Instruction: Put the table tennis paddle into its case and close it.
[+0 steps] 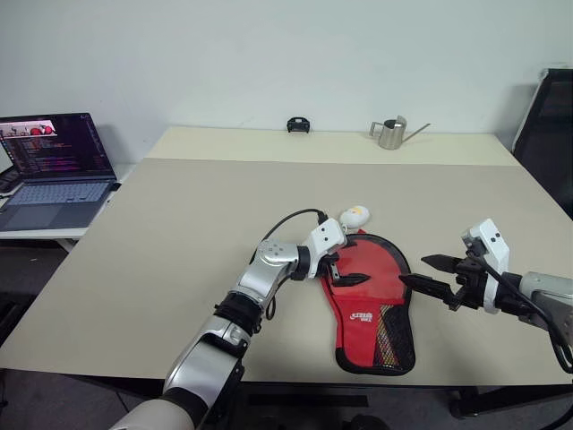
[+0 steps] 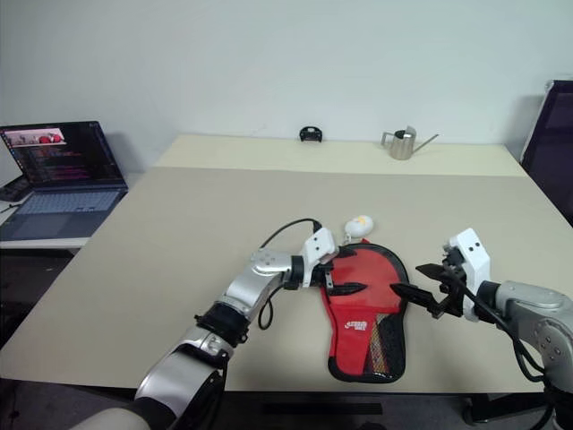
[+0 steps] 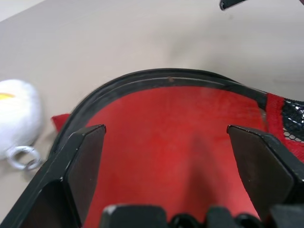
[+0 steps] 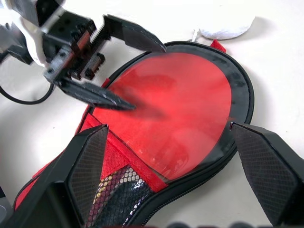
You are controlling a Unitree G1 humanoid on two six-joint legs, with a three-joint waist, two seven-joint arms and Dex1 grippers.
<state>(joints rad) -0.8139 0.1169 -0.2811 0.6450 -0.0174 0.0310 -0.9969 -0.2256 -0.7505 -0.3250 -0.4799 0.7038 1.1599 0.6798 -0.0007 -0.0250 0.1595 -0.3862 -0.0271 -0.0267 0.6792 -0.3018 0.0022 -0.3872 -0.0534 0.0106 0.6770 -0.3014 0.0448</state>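
One red case [image 1: 369, 305] lies on the desk [image 1: 179, 233], long axis near to far, mesh end nearest, round end far, paddle blade [image 4: 183, 104] inside. Left hand [image 1: 345, 271], fingers apart, hovers over it; right hand [image 1: 431, 273], also spread, beside it.

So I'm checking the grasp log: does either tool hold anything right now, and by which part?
Nothing is held. The left tool hangs open over the red round paddle blade in the black-edged soft case; the right tool is open beside it.
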